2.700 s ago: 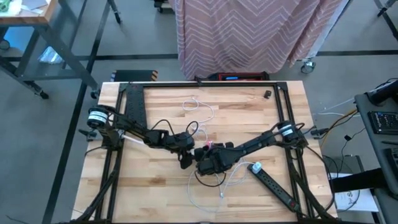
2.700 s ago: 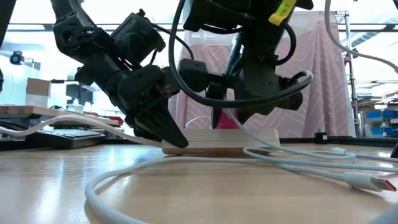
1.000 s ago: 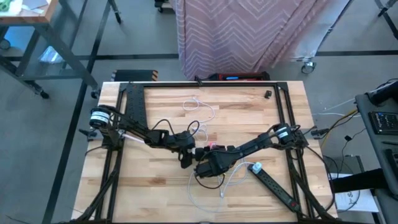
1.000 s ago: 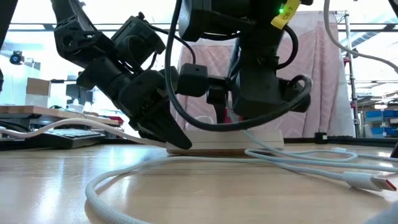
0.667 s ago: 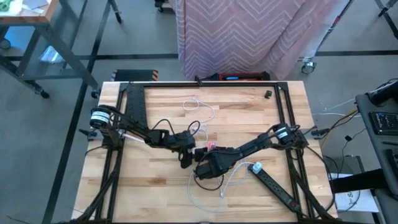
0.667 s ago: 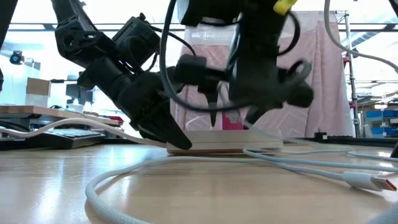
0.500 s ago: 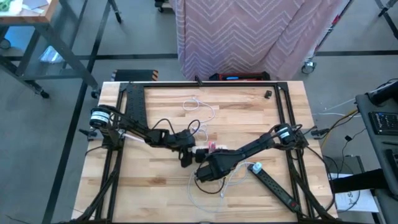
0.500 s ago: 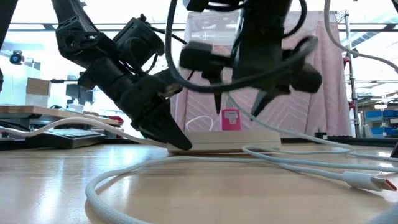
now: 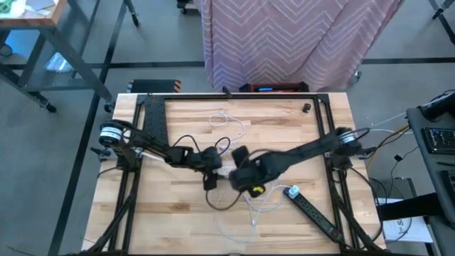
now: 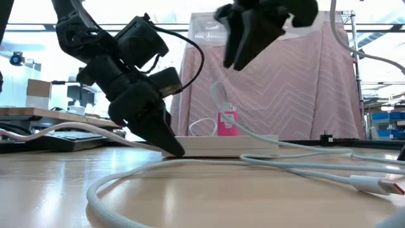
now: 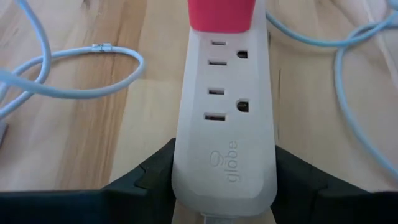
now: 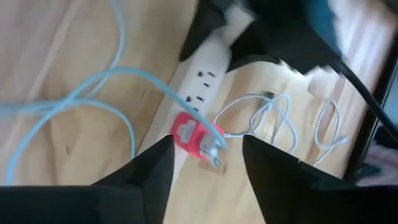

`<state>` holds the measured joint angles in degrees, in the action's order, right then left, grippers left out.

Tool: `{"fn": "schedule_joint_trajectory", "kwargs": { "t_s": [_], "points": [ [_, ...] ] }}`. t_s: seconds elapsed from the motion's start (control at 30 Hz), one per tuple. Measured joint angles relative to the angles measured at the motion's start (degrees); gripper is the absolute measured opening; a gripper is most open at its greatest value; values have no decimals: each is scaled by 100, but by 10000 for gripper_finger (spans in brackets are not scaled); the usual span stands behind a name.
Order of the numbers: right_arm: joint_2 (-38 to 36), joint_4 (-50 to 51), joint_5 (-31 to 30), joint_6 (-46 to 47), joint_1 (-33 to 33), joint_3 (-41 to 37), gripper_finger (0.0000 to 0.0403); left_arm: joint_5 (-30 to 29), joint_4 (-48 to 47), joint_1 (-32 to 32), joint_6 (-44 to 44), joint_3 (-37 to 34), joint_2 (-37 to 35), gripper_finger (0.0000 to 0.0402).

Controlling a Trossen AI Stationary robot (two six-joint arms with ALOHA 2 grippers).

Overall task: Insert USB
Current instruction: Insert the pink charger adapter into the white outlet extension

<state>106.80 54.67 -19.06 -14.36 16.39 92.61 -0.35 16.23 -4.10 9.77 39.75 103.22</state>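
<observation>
A white power strip [image 11: 224, 112] lies flat on the wooden table [image 9: 284, 121]; the low view shows the strip [image 10: 221, 147] from the side. A pink charger [image 10: 228, 123] stands upright in the strip's sockets, and it also shows in both wrist views, pink charger [image 12: 196, 140] and pink charger [image 11: 221, 14]. A white cable [image 10: 218, 95] leaves the charger and loops over the table. My left gripper [image 11: 224, 180] is shut on the strip's end. My right gripper [image 12: 208, 168] hovers open above the charger, high in the low view as right gripper [image 10: 253, 31]. My left gripper pinches the power strip's labelled end [image 11: 225, 168] between its two fingers, one finger [image 11: 155, 174] on each long side. The fingers slant down from the table's left and lie along the strip. The strip rests flat on the table.
A black power strip [image 9: 313, 212] lies near the table's right near corner. White cable loops [image 9: 227, 121] lie toward the far side, and more cable [image 10: 190, 171] with a loose plug [image 10: 380, 185] lies on the near side. A pink patterned curtain [image 9: 284, 35] hangs beyond the table.
My right gripper, down around the pink charger a second ago, has let go of it and risen well clear, staying above the charger. The charger stays upright in the strip. My left gripper has kept its hold.
</observation>
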Motion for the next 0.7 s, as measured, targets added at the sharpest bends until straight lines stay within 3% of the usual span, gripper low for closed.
{"fn": "schedule_joint_trajectory", "kwargs": {
  "t_s": [0.17,0.33,0.47,0.7],
  "points": [
    [-862,-1029,162,894,-307,-1411,127,-33,-130,-122,-117,-4,0,178],
    [-1137,-2791,1067,1667,-593,-2412,80,-7,-161,-152,-141,-9,2,178],
    [-1064,-3311,1353,1780,-732,-2676,48,-24,-191,-165,-110,-11,4,178],
    [-910,-3283,1375,1982,-875,-2698,19,-49,-233,-179,-85,-11,4,178]
  ]
}}
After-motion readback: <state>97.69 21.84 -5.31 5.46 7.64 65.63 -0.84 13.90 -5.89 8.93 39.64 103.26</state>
